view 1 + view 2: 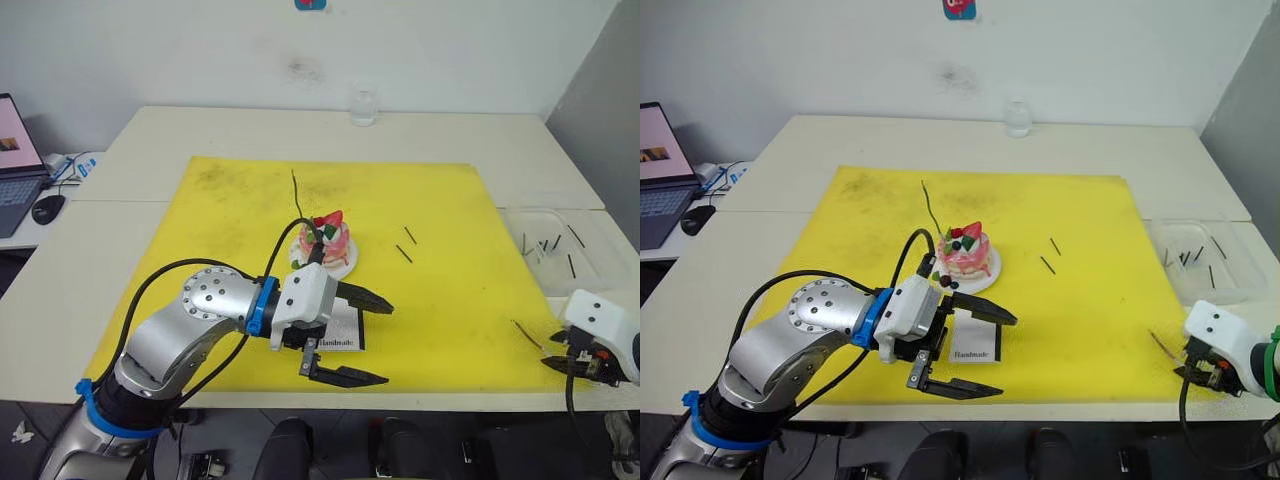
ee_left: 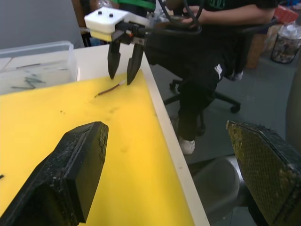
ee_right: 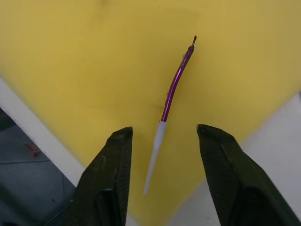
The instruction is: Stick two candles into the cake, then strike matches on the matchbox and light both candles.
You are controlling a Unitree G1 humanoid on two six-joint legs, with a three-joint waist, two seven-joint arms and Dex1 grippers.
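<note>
The yellow mat [image 1: 200, 240] looks matt and smooth, with faint dark smudges toward its 12 o'clock edge. The candle [image 3: 173, 89] lying on it has a glossy, metallic purple-red shaft and a dull white waxy end, and the left gripper [image 2: 164, 179] shows rough, grainy black rubbery pads [image 2: 70, 174]. The right gripper [image 3: 162, 174] has smoother black plastic fingers, the bin [image 1: 560, 250] at 3 o'clock is clear plastic, and the left arm's casing [image 1: 205, 300] is brushed silvery metal.

Silver arm [image 1: 190, 320], blue collar, black-fingered white pincer [image 1: 345, 338].

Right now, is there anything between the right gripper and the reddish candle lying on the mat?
Nothing visible. The right gripper hangs open directly over the reddish candle, which lies alone on the yellow mat near its edge, pale end between the fingers.
</note>
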